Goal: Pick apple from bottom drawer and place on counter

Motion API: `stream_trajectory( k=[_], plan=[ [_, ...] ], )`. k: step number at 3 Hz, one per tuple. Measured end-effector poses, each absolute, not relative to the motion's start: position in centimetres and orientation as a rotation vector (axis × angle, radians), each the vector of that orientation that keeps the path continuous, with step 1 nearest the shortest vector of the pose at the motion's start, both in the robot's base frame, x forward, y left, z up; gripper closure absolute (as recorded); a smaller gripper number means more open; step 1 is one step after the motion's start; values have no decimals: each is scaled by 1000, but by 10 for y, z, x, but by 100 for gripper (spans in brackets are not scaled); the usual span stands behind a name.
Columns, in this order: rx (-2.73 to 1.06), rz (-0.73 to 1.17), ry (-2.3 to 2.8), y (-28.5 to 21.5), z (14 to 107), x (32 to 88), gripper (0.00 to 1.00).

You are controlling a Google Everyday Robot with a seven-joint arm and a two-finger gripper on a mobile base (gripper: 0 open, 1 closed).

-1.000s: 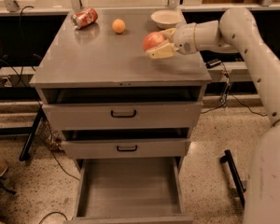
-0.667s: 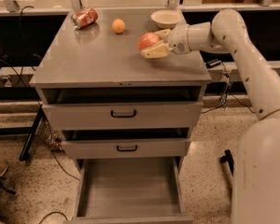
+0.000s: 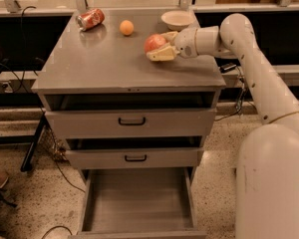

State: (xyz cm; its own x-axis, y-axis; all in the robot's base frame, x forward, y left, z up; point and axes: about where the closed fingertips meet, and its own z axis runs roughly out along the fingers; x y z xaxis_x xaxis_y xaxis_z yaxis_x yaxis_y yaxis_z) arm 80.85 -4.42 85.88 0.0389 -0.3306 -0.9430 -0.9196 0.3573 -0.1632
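The reddish-pink apple [image 3: 154, 43] is between the cream fingers of my gripper [image 3: 158, 46] just over the grey counter [image 3: 104, 63], right of its middle. The gripper is opening around the apple; one finger [image 3: 163, 54] lies under it and the other behind it. Whether the apple touches the counter I cannot tell. My white arm [image 3: 239, 39] reaches in from the right. The bottom drawer [image 3: 137, 205] is pulled fully out below, its flat floor bare.
On the counter's back stand a tipped red can [image 3: 90, 19], a small orange fruit [image 3: 126, 27] and a pale bowl [image 3: 177, 19]. The two upper drawers [image 3: 132, 122] with black handles are slightly ajar. My white base [image 3: 271, 183] stands to the right.
My gripper has carried the apple leftward over the counter, away from the right edge, and slightly lower.
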Motion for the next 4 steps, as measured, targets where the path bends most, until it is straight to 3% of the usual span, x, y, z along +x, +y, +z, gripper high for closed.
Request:
stream_trajectory(
  k=[2,3,4],
  plan=[
    [-1188,679,1508,-41,856,813,13],
    [-1192,683,1503,-42,856,813,0],
    [-1192,683,1503,-42,856,813,0]
  ],
)
